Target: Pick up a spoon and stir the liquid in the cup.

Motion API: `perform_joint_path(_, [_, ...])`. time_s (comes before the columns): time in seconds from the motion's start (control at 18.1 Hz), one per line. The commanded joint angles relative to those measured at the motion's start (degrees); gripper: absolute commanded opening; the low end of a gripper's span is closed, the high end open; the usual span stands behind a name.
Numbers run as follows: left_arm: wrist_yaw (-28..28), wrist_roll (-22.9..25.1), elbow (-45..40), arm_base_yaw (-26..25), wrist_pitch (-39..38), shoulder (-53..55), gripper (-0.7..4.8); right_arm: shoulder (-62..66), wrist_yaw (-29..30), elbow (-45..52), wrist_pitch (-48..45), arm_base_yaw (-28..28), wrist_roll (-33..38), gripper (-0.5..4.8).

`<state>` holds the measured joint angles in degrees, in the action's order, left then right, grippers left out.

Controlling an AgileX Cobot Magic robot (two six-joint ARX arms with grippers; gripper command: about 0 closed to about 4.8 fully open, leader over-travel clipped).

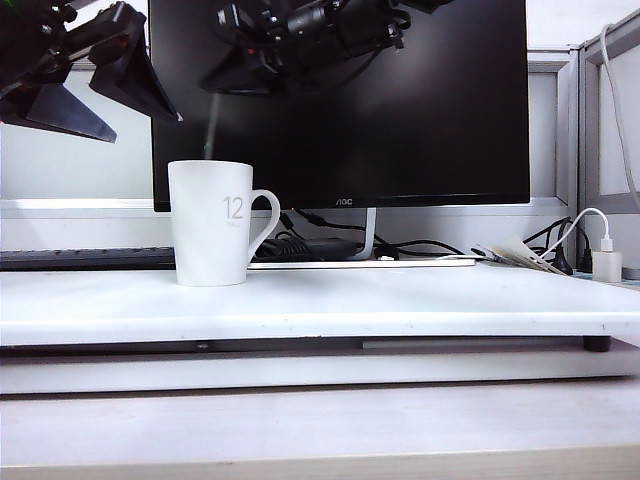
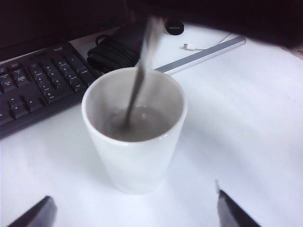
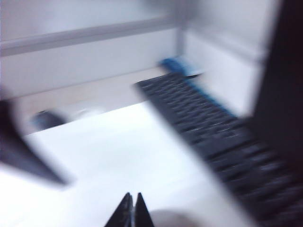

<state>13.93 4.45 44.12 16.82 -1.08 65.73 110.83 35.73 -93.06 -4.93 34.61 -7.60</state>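
The cup [image 1: 211,224], a tall white mug marked "12", stands on the white table with its handle to the right. The left wrist view shows pale liquid in the cup [image 2: 135,142]. The spoon [image 2: 140,75] leans in it, its thin grey handle blurred, its bowl under the liquid. In the exterior view the spoon [image 1: 211,130] is a faint streak above the rim. My right gripper [image 3: 133,198] hangs over the cup, shut on the spoon's handle. My left gripper [image 1: 145,128] hovers high at the left, open and holding nothing, its fingertips [image 2: 38,215] wide apart in front of the cup.
A black monitor [image 1: 400,110] stands behind the cup. A black keyboard [image 2: 33,90], a coiled black cable [image 2: 111,54] and the monitor's flat silver foot [image 2: 203,54] lie behind it. A white charger [image 1: 606,265] and more cables sit at the far right.
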Motion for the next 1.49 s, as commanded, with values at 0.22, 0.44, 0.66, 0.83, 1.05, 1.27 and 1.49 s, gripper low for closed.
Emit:
perform_joint_path(0.22, [0.3,0.2,0.2,-0.1,0.8,-0.2,4.79,-0.4,-9.0,-0.2,10.6,0.1,-2.6,-0.06])
perform_joint_path(0.44, [0.3,0.2,0.2,-0.1,1.2,-0.2,4.79,-0.3,-12.1,-0.2,5.7,0.2,-2.6,-0.05])
perform_joint_path(0.66, [0.3,0.2,0.2,-0.1,1.2,-0.2,4.79,-0.3,-11.4,-0.2,5.6,0.2,-2.6,-0.05])
perform_joint_path(0.83, [0.3,0.2,0.2,-0.1,1.2,-0.2,4.79,-0.3,-11.4,-0.2,5.5,0.2,-2.6,1.74])
perform_joint_path(1.05, [0.3,0.2,0.2,-0.1,1.2,-0.2,4.79,-0.5,-11.4,-0.2,4.5,0.2,-1.7,4.79])
perform_joint_path(1.27, [-0.2,-0.2,0.2,-0.1,4.3,-3.7,4.79,-7.0,-14.3,-0.2,3.7,0.0,-1.0,4.79])
perform_joint_path(1.49, [-2.7,-0.2,0.2,-0.1,6.5,-18.1,4.79,-23.8,-25.5,-0.2,11.4,-1.4,-2.2,4.79])
